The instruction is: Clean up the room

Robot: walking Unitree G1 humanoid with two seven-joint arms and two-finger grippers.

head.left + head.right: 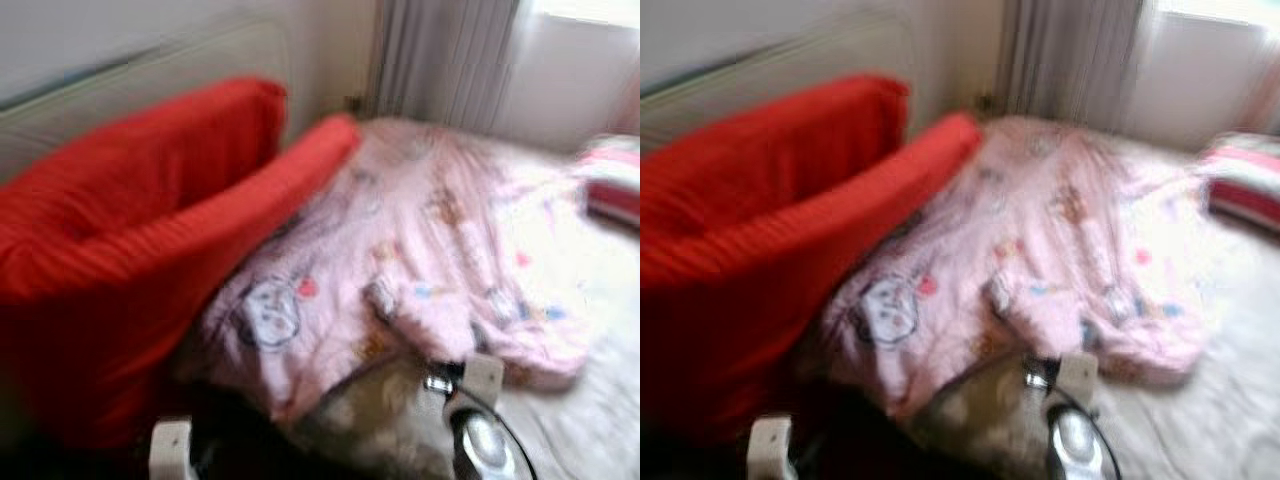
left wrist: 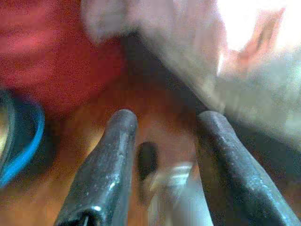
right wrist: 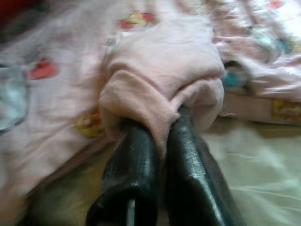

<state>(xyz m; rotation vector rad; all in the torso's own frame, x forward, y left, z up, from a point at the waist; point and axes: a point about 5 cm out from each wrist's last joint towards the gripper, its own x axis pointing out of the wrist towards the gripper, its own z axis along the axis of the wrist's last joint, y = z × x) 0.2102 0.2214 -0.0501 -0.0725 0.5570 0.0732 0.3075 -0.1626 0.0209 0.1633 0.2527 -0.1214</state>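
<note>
1 fold of pink blanket is pinched in my right end effector, blanket extending ahead across the bed; left end effector open, empty.

You're facing a bed with a pale sheet. A pink cartoon-print blanket lies crumpled across it, a red pillow beside, a red-striped bundle at the far edge.

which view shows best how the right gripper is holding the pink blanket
The right wrist view: the right gripper is shut on a fold of the pink blanket. Both eye views show the blanket spread over the bed, blurred.
</note>
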